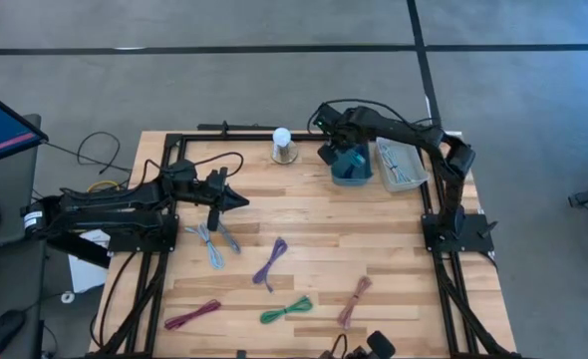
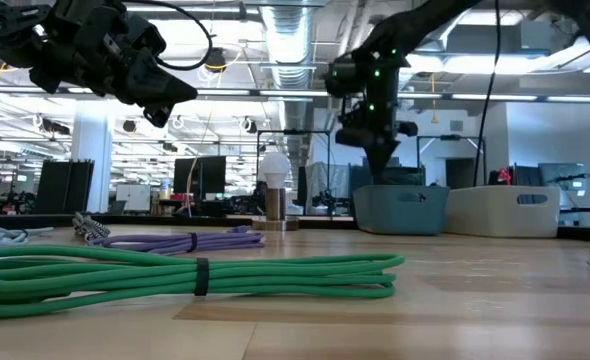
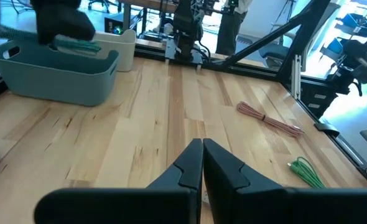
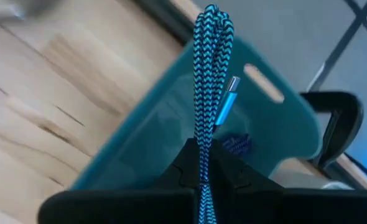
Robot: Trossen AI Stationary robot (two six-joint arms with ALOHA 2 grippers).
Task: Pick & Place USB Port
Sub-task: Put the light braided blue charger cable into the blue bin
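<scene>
right gripper (image 1: 351, 158) over bin (image 1: 353, 176) | tray (image 1: 401, 166) right of bin

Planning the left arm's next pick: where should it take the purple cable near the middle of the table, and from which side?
Grip the purple cable at its middle, where the coiled strands lie bundled together. It lies flat and elongated on the wooden table, so come straight down from above, fingers across its narrow width. The left hand is shut, so it likely must open first.
</scene>
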